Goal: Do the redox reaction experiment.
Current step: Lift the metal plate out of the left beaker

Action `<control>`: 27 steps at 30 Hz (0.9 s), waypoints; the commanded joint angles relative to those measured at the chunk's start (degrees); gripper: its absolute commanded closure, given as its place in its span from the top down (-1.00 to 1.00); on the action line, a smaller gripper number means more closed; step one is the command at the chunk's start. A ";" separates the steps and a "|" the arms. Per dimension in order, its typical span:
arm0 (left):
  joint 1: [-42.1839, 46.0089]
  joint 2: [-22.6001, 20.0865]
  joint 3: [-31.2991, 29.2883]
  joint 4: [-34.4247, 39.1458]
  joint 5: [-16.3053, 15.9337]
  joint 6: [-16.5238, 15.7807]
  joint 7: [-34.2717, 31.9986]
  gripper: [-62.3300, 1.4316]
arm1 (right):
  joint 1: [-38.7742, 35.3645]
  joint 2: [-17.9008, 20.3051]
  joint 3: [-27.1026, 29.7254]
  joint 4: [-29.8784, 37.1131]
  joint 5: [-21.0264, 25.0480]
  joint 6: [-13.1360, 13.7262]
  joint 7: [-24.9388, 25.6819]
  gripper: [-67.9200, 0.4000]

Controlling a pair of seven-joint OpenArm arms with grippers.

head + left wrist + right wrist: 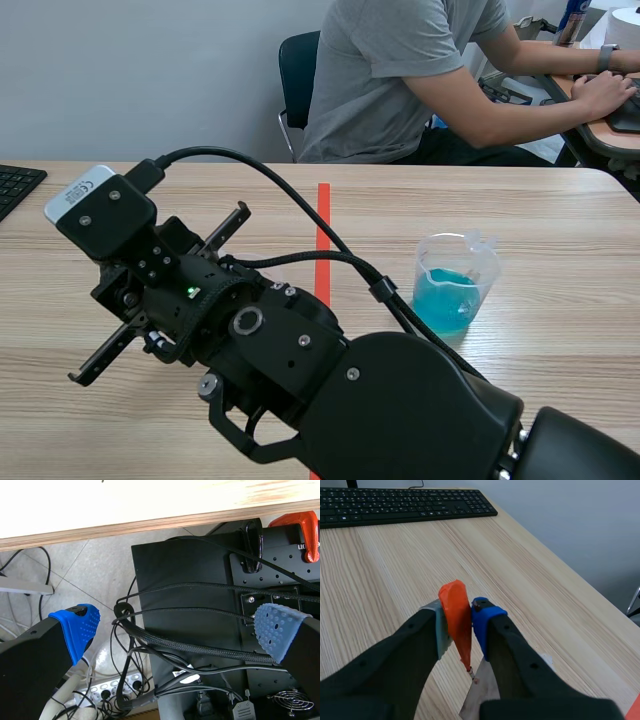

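Observation:
In the right wrist view my right gripper (pixel 463 618) is shut on an orange-covered clip with a metal strip, held tip-down well above the wooden table (pixel 380 580). The clip's metal end (pixel 471 672) shows below the fingers. A clear beaker (pixel 455 285) with blue liquid stands right of the red tape line. In the scene view the right arm (pixel 400 400) reaches across to the left and hides its own fingers. My left gripper (pixel 175 630) hangs below the table edge (pixel 150 522), open and holding nothing, over cables and a black frame.
A black keyboard (pixel 405 502) lies ahead of the right gripper, also at the table's left edge (pixel 15 185). The pale metal strip hangs from the clip under the fingers. A person (pixel 420 80) sits beyond the far edge, working at another desk.

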 commanded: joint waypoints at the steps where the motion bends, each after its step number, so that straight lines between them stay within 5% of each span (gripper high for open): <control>1: 0.66 0.48 -0.17 0.92 -0.13 0.07 -0.61 1.00 | 0.85 -0.46 0.11 1.49 -0.09 -0.44 0.83 -0.89; 10: 0.66 0.46 -0.17 0.92 -0.15 0.07 -0.61 1.00 | 0.85 0.74 0.11 2.12 -0.28 -0.42 -0.68 -0.95; 18: 0.66 0.48 -0.17 0.92 -0.15 0.04 -0.61 1.00 | 0.66 5.75 0.55 10.32 -0.26 -0.39 -3.96 -0.95; 27: 0.66 0.46 -0.17 0.92 -0.15 0.02 -0.59 1.00 | -0.46 12.48 5.35 22.40 2.45 6.12 -5.49 -0.95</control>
